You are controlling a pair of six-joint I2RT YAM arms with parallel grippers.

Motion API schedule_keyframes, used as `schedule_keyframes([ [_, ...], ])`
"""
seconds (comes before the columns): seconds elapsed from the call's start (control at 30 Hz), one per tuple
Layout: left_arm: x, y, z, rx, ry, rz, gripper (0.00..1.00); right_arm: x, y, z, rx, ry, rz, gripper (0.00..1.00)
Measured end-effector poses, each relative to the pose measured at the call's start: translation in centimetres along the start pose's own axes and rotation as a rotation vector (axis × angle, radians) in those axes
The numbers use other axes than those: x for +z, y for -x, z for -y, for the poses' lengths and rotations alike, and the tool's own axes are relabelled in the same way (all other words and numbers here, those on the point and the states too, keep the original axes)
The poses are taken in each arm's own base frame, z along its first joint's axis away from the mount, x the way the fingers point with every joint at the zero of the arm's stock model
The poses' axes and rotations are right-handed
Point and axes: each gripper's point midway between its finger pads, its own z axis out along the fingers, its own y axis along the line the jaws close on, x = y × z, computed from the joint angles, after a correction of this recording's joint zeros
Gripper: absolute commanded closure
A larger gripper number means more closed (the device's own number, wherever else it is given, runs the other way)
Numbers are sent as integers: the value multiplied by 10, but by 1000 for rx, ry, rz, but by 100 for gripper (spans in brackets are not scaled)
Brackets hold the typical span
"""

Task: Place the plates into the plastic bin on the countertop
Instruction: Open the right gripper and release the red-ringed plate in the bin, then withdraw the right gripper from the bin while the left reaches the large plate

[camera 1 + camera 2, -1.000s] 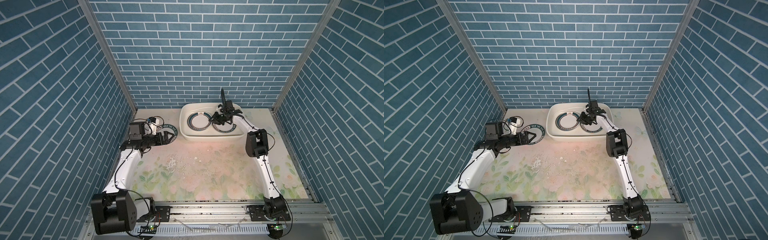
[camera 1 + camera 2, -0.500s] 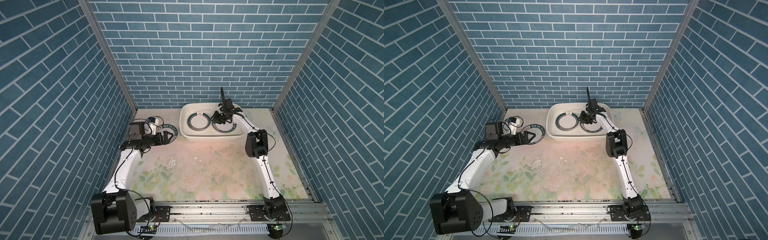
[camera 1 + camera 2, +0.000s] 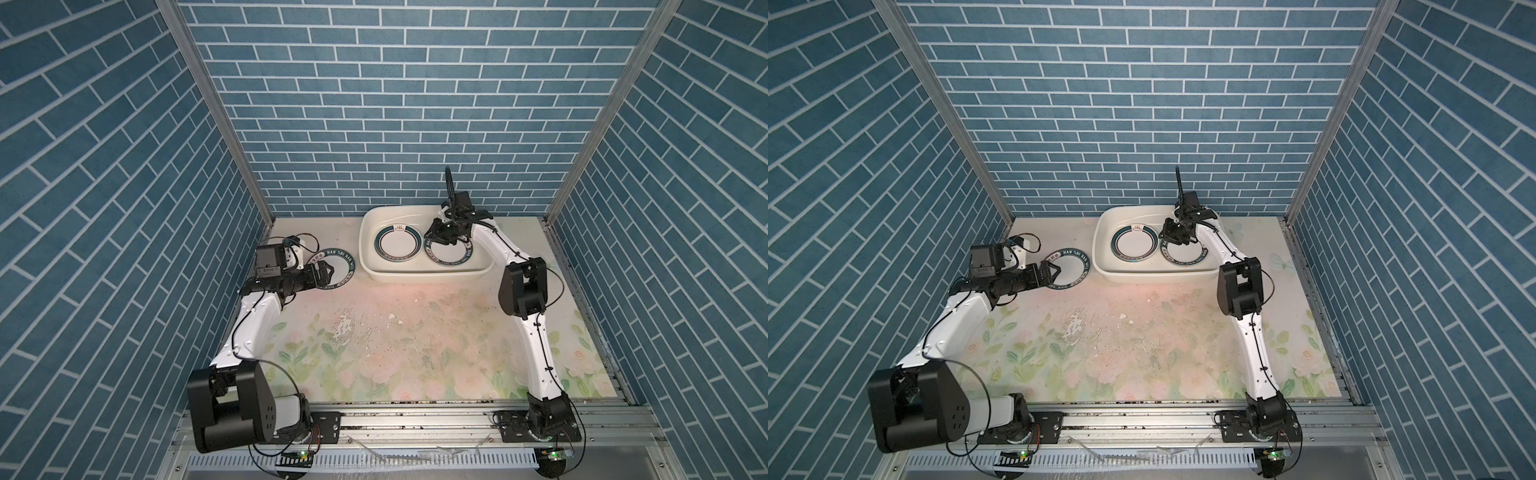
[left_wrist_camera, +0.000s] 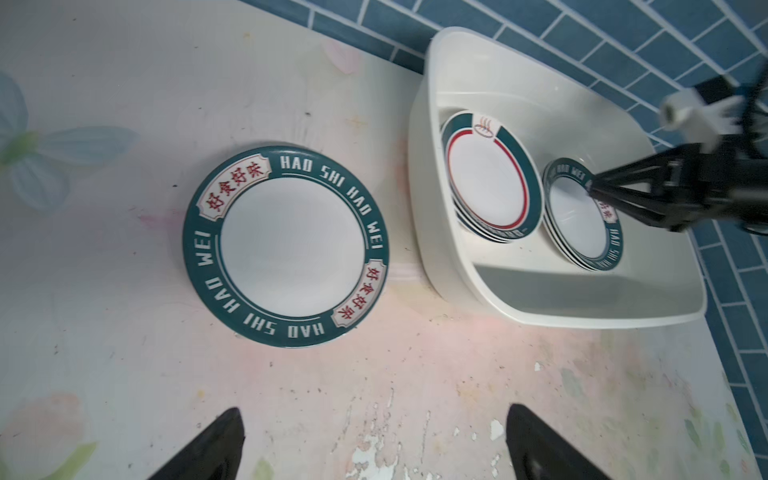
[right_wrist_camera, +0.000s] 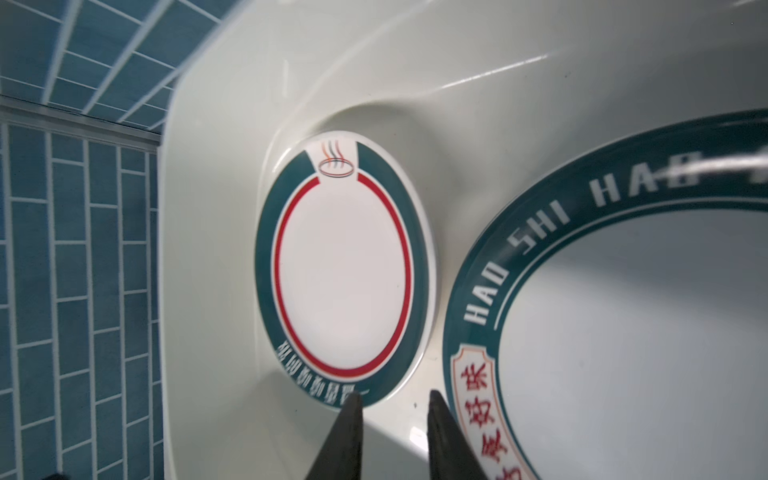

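Left tool (image 4: 374, 409) wide, right tool (image 5: 395, 395) narrow.

The loose plate (image 4: 286, 245) on the countertop (image 4: 104, 332) reads "HAO SHI HAO WEI" in white capitals twice around its teal rim, with the red characters 好食好味 in two cream panels between. In the bin (image 4: 540, 299), the lettered plate (image 5: 623, 332) shows "HAO SHI HAO" and a similar red-character panel. The emblem plate (image 5: 343, 274) beside it bears a steaming-bowl sign and small white characters too blurred to read.

We see blue brick-patterned walls (image 3: 395, 104) closing three sides, grey metal posts (image 3: 218, 112) at the back corners, and an aluminium rail (image 3: 415, 419) along the front.
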Motion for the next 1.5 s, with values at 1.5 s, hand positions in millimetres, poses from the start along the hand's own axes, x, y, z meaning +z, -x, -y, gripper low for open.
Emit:
schedule_keyframes([
  [1.5, 190, 78, -54, -98, -90, -267, 0, -139, -233, -92, -157, 175, -69, 73],
])
